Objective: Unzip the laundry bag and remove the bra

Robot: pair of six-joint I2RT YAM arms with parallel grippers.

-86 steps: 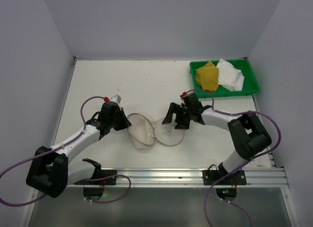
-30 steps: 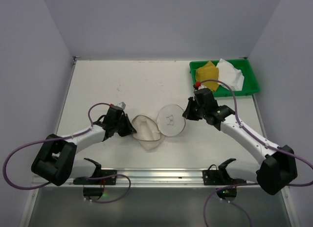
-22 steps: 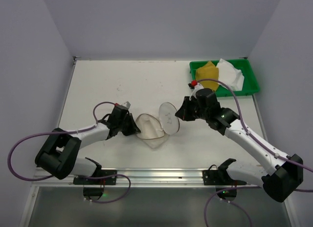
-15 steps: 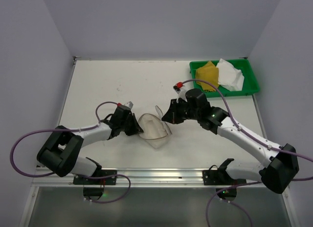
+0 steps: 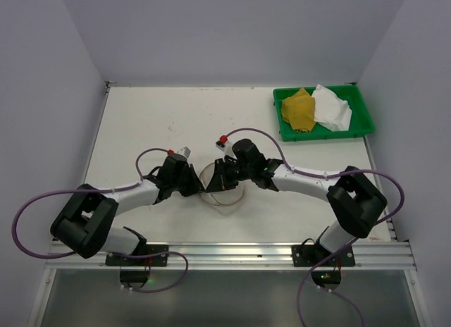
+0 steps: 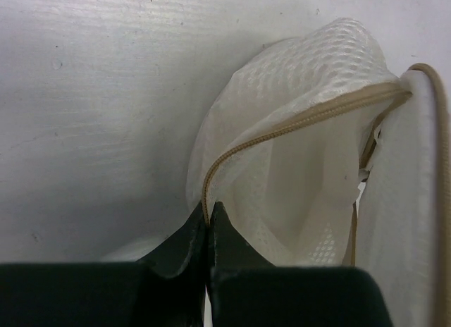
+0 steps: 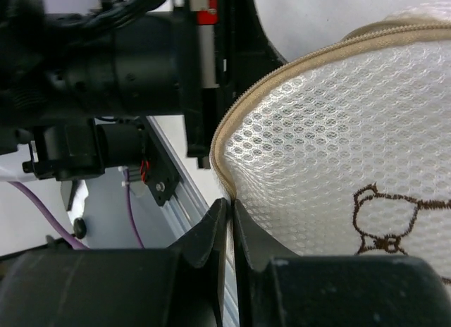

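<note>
The laundry bag (image 5: pixel 225 198), cream-white mesh with a tan zip round its rim, lies crumpled at the table's middle between both grippers. My left gripper (image 5: pixel 190 184) is shut on the zip edge at the bag's left side; in the left wrist view the rim runs into the left gripper (image 6: pixel 207 213) and the bag (image 6: pixel 296 137) gapes beyond. My right gripper (image 5: pixel 220 177) pinches the rim of the other half; in the right wrist view the right gripper (image 7: pixel 230 200) holds the zip edge beside the face with a brown line drawing (image 7: pixel 394 228). The bra is hidden.
A green tray (image 5: pixel 320 136) at the back right holds a yellow cloth (image 5: pixel 299 110) and a white cloth (image 5: pixel 331 108). A metal rail (image 5: pixel 282 255) runs along the near edge. Side walls close in left and right. The left arm's wrist (image 7: pixel 134 59) sits close in front of my right gripper.
My right gripper has swung left with the bag's drawn-on half, folding it over toward the left gripper. The left gripper has kept its hold and barely moved.
</note>
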